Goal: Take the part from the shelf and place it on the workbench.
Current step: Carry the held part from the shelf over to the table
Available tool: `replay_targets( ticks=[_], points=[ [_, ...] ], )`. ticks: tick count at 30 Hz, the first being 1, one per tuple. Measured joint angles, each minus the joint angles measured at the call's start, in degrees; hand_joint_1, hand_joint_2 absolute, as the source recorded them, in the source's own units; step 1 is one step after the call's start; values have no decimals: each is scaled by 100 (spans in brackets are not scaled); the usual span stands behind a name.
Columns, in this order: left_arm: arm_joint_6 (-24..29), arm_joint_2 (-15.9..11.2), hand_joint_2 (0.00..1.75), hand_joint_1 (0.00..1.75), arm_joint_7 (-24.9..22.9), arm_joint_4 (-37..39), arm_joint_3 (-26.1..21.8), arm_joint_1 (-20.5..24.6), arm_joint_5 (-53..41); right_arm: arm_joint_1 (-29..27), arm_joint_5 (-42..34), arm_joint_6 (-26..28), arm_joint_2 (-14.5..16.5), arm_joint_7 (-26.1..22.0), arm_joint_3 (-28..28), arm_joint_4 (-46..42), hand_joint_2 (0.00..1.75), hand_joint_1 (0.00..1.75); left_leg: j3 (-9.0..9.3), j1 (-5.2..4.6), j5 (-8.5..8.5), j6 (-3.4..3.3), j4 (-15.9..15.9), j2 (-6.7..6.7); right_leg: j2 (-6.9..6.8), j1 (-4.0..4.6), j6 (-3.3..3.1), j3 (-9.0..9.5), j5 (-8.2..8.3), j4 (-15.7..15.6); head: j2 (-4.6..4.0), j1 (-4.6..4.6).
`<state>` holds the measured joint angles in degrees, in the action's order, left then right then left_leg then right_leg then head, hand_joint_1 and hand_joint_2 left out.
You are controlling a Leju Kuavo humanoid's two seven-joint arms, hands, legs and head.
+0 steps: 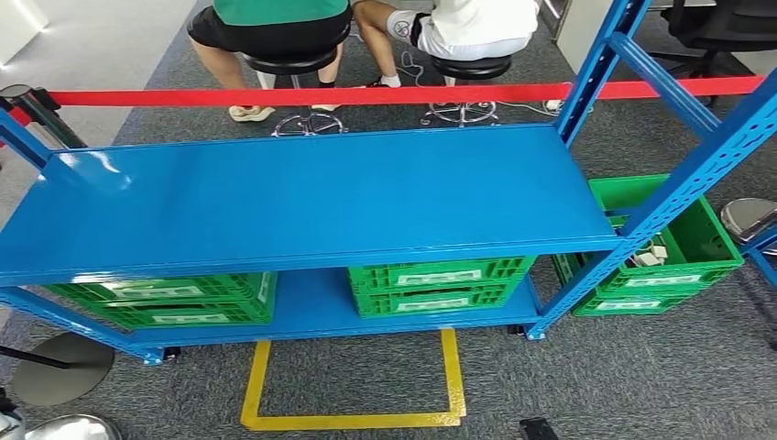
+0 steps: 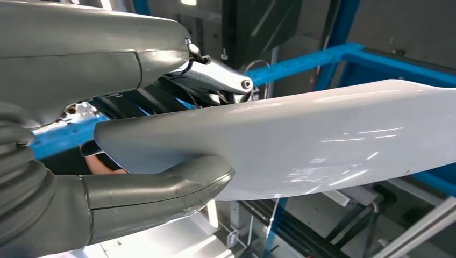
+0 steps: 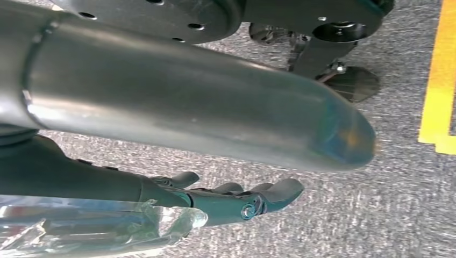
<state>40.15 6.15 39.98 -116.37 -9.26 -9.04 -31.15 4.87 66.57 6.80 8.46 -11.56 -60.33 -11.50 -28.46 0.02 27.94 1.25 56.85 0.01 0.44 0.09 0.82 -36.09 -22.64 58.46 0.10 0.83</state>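
My left hand (image 2: 91, 80) grips the part (image 2: 301, 140), a long, glossy white curved panel, with the thick grey thumb (image 2: 161, 188) under its near end and the darker fingers (image 2: 215, 75) over the top. Blue shelf beams (image 2: 301, 62) run behind it. My right hand (image 3: 215, 129) hangs over grey carpet; its dark fingers (image 3: 253, 201) lie nearly straight and apart, with nothing in them. In the head view the blue shelf (image 1: 302, 197) stands straight ahead, its top board bare.
Green crates sit on the lower shelf (image 1: 431, 284) (image 1: 165, 302), and another (image 1: 660, 266) stands right of the rack. A yellow floor outline (image 1: 353, 417) lies before the shelf. Behind it run a red barrier tape (image 1: 366, 94) and two seated people (image 1: 275, 27).
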Motion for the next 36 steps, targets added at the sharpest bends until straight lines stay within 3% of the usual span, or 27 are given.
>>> replay_targets(
  ticks=[3, 4, 6, 8, 9, 10, 11, 13, 15, 18, 20, 23, 24, 25, 26, 28, 30, 31, 34, 36],
  points=[
    [0, 26, 175, 175, 0, -30, -38, -24, 55, -17, 11, 2, 8, 4, 0, 0, 0, 0, -27, -16, -54, -97, -147, 5, -2, -10, 95, -69, 101, -17, 1, -2],
    [0, 31, 175, 175, 0, -37, -55, -33, 80, -31, 21, 1, 16, 8, 0, 0, 0, 0, -58, -9, -98, -141, -157, 12, -3, -15, 127, -111, 25, 42, 0, 8],
    [0, 34, 175, 175, 0, -48, -92, -62, 147, -52, 48, -5, 43, 16, 0, 1, 0, 0, -129, 11, -186, -207, -172, 24, -7, -25, 182, -280, -387, 497, 0, 28],
    [0, 30, 175, 175, 0, -53, -121, -110, 221, -56, 65, -19, 76, 23, 0, 2, 0, 0, -223, 8, -264, -228, -167, 29, -11, -32, 215, -481, -860, 1258, 0, 41],
    [0, 26, 175, 175, 0, -53, -127, -133, 253, -57, 71, -26, 95, 31, 0, 2, 0, 0, -274, 7, -305, -225, -163, 30, -11, -32, 222, -509, -962, 1517, -1, 40],
    [0, 22, 175, 175, 0, -53, -131, -153, 274, -58, 77, -33, 111, 41, 0, 2, 0, 0, -323, 6, -343, -221, -160, 30, -11, -32, 224, -441, -953, 1576, -1, 41],
    [0, 18, 175, 175, 0, -53, -133, -170, 288, -58, 82, -37, 126, 50, 0, 2, 0, 0, -367, 7, -380, -211, -157, 28, -11, -32, 221, -253, -847, 1396, 0, 41],
    [0, 8, 175, 175, 0, -53, -137, -196, 302, -44, 88, -40, 144, 62, 0, 2, 0, 0, -431, 4, -442, -172, -151, 21, -11, -30, 204, 348, -623, 560, 0, 41],
    [0, -8, 175, 175, 0, -57, -142, -204, 304, -19, 90, -40, 166, 64, 0, 3, 0, 0, -472, -3, -505, -114, -143, 22, 3, -15, 162, 754, -571, -69, 0, 36],
    [0, -29, 175, 175, 0, -63, -144, -209, 304, -24, 92, -39, 190, 71, 0, 5, 0, 0, -519, -1, -589, -29, -134, 21, 11, -7, 71, 742, -536, -179, -1, 42],
    [0, -37, 175, 175, 0, -66, -144, -215, 306, -21, 93, -39, 197, 77, -1, 5, 0, 0, -624, 6, -380, 32, 67, 12, -1, -28, -12, 668, -454, -189, -1, 32],
    [0, -61, 175, 175, 0, -68, -145, -228, 312, -10, 95, -42, 205, 78, -2, 7, 0, 0, -1010, 18, 340, 108, 1124, 5, -16, -34, -76, 506, -316, -190, 1, 10],
    [0, -65, 175, 175, 0, -68, -145, -233, 314, -13, 95, -42, 207, 79, -2, 7, 0, 0, -1086, 19, 459, 118, 1414, 6, -21, -31, -75, 449, -277, -188, 0, 8],
    [0, -68, 175, 175, 0, -68, -145, -236, 316, -15, 95, -42, 207, 79, -2, 7, 0, 0, -1075, 20, 465, 120, 1525, 6, -26, -29, -70, 392, -238, -183, -1, 10],
    [0, -72, 175, 175, 0, -68, -145, -237, 319, -16, 96, -43, 208, 81, -2, 7, 0, 0, -945, 22, 365, 118, 1409, 6, -28, -29, -59, 337, -200, -177, -1, 9],
    [0, -81, 175, 175, 0, -68, -144, -236, 334, -14, 98, -46, 209, 95, -2, 6, 0, 0, -425, 33, 75, 111, 681, 5, -22, -30, -18, 249, -131, -162, -1, 8],
    [0, -90, 175, 175, 0, -71, -142, -240, 354, -9, 106, -49, 210, 120, -2, 5, 0, 0, 11, 30, -35, 83, -12, -13, -8, -15, 43, 186, -64, -142, -1, 9],
    [0, -92, 175, 175, 0, -74, -142, -250, 364, -8, 109, -49, 210, 138, -2, 4, 0, 0, 84, 20, -27, 58, -162, -23, -3, -7, 75, 160, -27, -134, -1, 7],
    [0, -93, 175, 175, 0, -83, -147, -296, 413, -32, 83, -49, 210, 231, -12, 5, 0, 0, -6, 5, -88, -77, -186, -22, -1, -18, 163, 74, 10, -100, 0, 10],
    [0, -93, 175, 175, 0, -92, -152, -312, 432, -60, 52, -48, 210, 286, -32, 6, 0, 0, -89, 15, -171, -177, -190, -10, -8, -24, 212, -79, -327, 250, -1, 23]
  ],
)
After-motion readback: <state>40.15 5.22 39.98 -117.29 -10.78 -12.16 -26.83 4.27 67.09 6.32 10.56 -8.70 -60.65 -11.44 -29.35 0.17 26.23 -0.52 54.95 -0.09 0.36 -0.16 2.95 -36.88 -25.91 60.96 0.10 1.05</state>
